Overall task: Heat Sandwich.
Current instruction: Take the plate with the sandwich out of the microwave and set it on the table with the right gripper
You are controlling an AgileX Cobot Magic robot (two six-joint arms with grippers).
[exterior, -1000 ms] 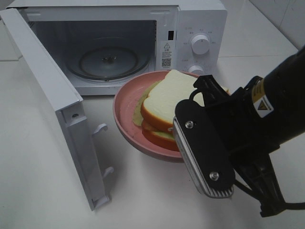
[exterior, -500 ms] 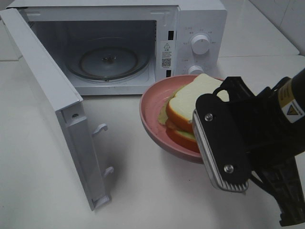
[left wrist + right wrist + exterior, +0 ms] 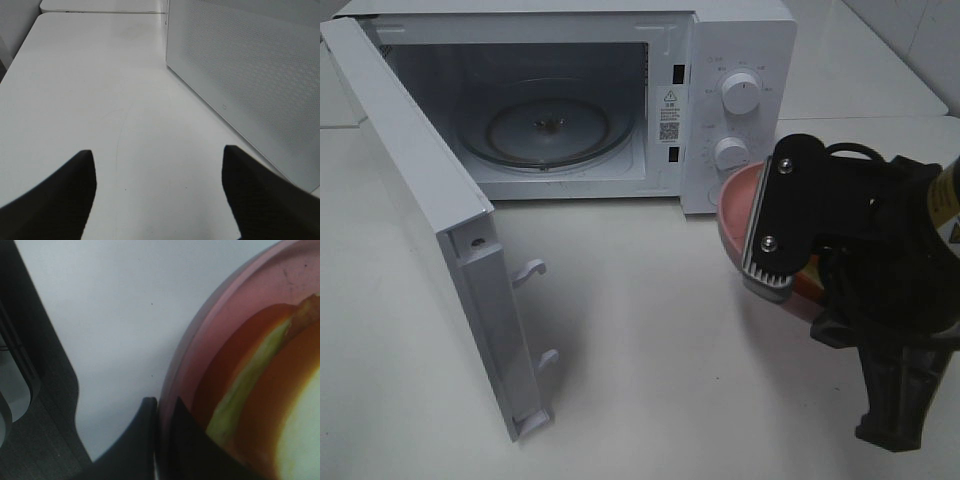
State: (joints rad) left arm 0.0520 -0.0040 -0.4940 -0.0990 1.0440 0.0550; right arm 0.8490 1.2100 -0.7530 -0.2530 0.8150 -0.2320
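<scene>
The right gripper has its fingers pinched tight on the rim of the pink plate, which carries the sandwich (mostly hidden behind the arm from above) in front of the microwave's dial panel. The microwave door stands open. The left gripper hangs over bare table, fingers wide apart, beside the microwave's side.

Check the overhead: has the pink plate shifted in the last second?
Yes. The pink plate, pinched at its rim by the right gripper, has moved right, from below the microwave opening to below its lower knob.
</scene>
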